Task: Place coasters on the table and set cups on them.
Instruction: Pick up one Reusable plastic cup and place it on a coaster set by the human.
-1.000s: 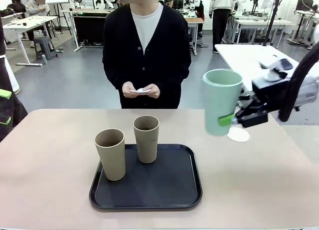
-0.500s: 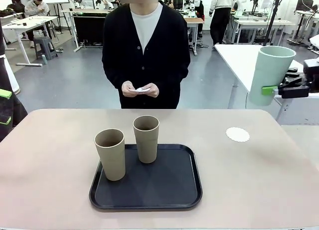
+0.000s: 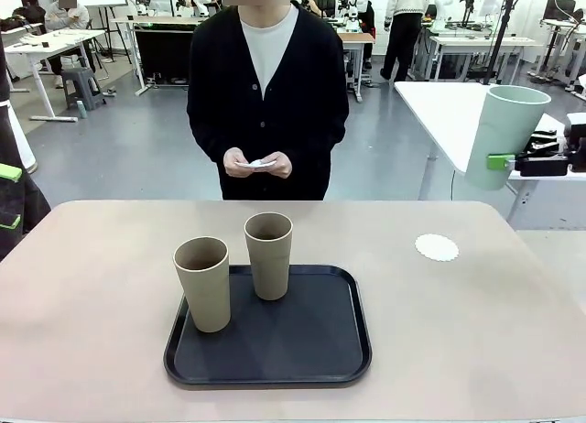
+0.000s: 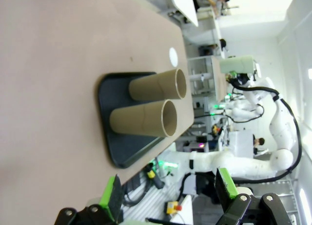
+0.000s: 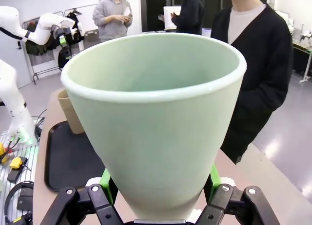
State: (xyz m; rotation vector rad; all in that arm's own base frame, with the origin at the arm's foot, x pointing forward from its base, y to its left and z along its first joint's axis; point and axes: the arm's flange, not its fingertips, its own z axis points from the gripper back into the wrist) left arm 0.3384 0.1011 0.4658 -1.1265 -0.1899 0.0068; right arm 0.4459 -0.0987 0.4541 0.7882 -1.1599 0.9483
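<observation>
Right gripper clamped on mint cup, upright, mouth up, long axis near vertical, aloft beyond table's far right corner, two tan cups upright on black tray, one coaster flat on table, left gripper wide, empty

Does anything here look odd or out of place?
Yes: the right pincer holds the green cup high in the air by the table's right side, not on the bare coaster.
</observation>
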